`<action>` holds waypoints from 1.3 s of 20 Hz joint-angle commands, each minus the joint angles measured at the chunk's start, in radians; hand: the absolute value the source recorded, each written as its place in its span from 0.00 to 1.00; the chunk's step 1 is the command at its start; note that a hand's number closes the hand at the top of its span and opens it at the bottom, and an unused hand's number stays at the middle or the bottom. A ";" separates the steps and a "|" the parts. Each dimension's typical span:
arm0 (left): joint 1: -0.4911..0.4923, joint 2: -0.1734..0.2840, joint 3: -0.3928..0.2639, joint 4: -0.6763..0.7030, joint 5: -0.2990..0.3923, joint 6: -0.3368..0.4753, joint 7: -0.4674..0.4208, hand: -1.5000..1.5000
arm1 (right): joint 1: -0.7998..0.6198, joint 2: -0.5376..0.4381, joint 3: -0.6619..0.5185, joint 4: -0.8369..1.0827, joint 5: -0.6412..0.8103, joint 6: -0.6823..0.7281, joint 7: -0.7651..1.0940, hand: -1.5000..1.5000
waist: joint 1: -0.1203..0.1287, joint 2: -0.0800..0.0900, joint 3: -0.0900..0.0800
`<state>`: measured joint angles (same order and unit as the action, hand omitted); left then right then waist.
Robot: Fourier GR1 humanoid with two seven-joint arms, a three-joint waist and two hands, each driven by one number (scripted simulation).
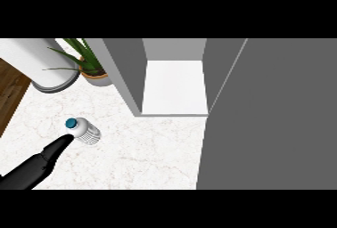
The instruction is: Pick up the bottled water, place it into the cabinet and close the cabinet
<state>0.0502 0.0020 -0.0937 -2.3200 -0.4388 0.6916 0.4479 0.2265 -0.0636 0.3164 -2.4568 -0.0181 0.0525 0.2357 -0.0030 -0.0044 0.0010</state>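
The bottled water (pixel 84 130) stands on the white worktop (pixel 145 156), left of the open cabinet (pixel 174 87). The left hand (pixel 58 143) almost touches it. I cannot tell how its fingers are set. It should wrap round the bottle's middle before lifting.

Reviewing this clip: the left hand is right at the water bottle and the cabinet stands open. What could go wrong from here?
1. The left hand meets the bottled water from one side, fingers seemingly straight and not around it; a push could tip or slide the bottle across the counter.
2. The open cabinet is a narrow slot between grey walls; the bottle might clip the left wall going in.
3. The potted plant stands near the likely carry path and could be brushed.
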 commanded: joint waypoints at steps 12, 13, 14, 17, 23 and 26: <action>0.009 -0.002 -0.204 -0.086 -0.317 0.087 0.279 0.00 | 0.029 0.037 0.261 -0.063 0.209 -0.132 0.062 0.00 | 0.001 -0.001 -0.001; 0.027 -0.002 -0.162 -0.151 -0.296 0.032 0.314 0.00 | 0.034 0.025 0.285 -0.121 0.221 -0.144 0.118 0.00 | 0.004 -0.003 -0.001; 0.030 -0.002 -0.175 -0.136 -0.329 0.045 0.318 0.00 | 0.027 0.012 0.248 -0.143 0.187 -0.140 0.120 0.00 | 0.004 -0.003 0.000; -0.003 0.008 -0.104 -0.059 -0.244 0.045 0.281 0.00 | 0.044 -0.025 0.237 -0.154 0.171 -0.141 0.137 0.00 | -0.001 0.000 -0.001; 0.019 0.045 -0.074 -0.075 -0.196 0.014 0.291 0.00 | -0.085 0.023 0.304 -0.075 0.266 -0.218 0.165 0.00 | 0.005 0.001 -0.002; 0.046 0.046 -0.070 -0.088 -0.186 0.003 0.304 0.00 | -0.035 -0.020 0.307 -0.071 0.265 -0.224 0.118 0.00 | 0.001 -0.001 -0.002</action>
<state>0.0498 0.0345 -0.1824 -2.3198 -0.6543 0.7098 0.7496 0.1710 -0.0581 0.5952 -2.4779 0.1008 -0.1581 0.3551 -0.0015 -0.0049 -0.0005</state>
